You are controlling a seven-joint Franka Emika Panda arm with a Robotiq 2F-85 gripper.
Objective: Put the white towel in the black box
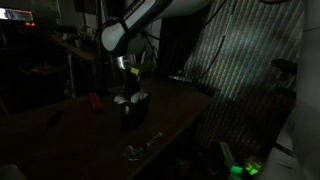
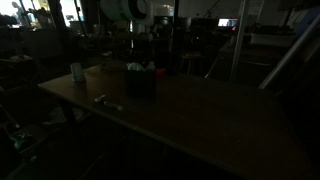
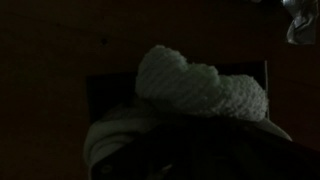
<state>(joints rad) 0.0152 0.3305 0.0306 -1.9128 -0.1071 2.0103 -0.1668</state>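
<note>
The scene is very dark. The white towel is bunched on top of the black box, which stands on the table in both exterior views. My gripper comes straight down onto the towel from above. In the wrist view the ribbed towel bulges close under the camera and runs in beneath the dark jaws of my gripper, which is shut on it. A dark rim of the box shows around the cloth. The box with the pale towel on top stands mid-table.
A small red object lies beside the box. A small metallic object lies nearer the table's front edge. A pale cup stands towards one table corner. Green lights glow on the floor beyond the table.
</note>
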